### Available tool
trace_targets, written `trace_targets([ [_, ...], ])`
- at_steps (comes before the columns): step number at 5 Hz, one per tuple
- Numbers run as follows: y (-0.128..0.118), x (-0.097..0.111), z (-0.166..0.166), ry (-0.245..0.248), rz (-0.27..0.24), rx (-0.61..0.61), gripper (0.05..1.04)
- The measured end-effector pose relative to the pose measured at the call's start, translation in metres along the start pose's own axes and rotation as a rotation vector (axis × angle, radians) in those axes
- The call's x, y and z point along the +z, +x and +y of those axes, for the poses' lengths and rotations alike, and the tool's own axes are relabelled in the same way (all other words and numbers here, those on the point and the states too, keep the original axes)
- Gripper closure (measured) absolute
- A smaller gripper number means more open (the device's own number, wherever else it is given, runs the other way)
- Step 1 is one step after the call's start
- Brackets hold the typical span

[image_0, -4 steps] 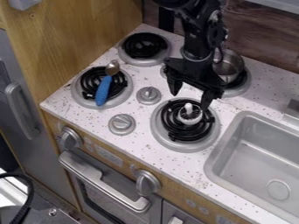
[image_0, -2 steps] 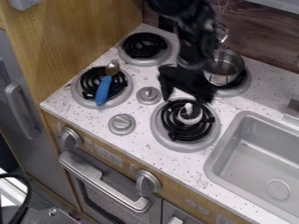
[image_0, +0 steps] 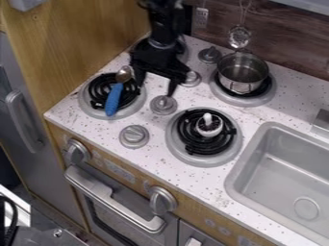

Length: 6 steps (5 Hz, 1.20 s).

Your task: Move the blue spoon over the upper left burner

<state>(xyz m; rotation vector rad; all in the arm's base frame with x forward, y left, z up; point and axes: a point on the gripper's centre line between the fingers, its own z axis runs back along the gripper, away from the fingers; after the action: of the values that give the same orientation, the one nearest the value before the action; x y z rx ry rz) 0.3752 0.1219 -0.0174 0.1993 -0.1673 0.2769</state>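
While spoon (image_0: 113,99) sits on lwr L burner (image_0: 87,103), end effector (image_0: 155,89) hangs nr.

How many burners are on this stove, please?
4: upper left, partly behind the gripper; lower left, under the spoon; upper right, under the pot; lower right, under a white object.

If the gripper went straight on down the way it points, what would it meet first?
Probably the knob just below the gripper in the picture. Its fingers are apart, and with depth unclear from this one view, it might instead land on the counter beside that knob.
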Motion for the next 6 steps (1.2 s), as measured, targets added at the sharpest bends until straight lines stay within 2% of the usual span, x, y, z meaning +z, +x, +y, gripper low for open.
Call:
trace_targets([
  [1,0.0,-0.023,0.04,0.028,0.049,0.097,0.085],
  [2,-0.011,-0.032,0.07,0.068,0.102,0.152,0.085],
  [4,-0.024,-0.053,0.073,0.008,0.18,0.248,0.086],
  [5,-0.023,-0.055,0.066,-0.035,0.181,0.247,0.119],
  [6,-0.023,-0.055,0.057,-0.02,0.156,0.217,0.395],
])
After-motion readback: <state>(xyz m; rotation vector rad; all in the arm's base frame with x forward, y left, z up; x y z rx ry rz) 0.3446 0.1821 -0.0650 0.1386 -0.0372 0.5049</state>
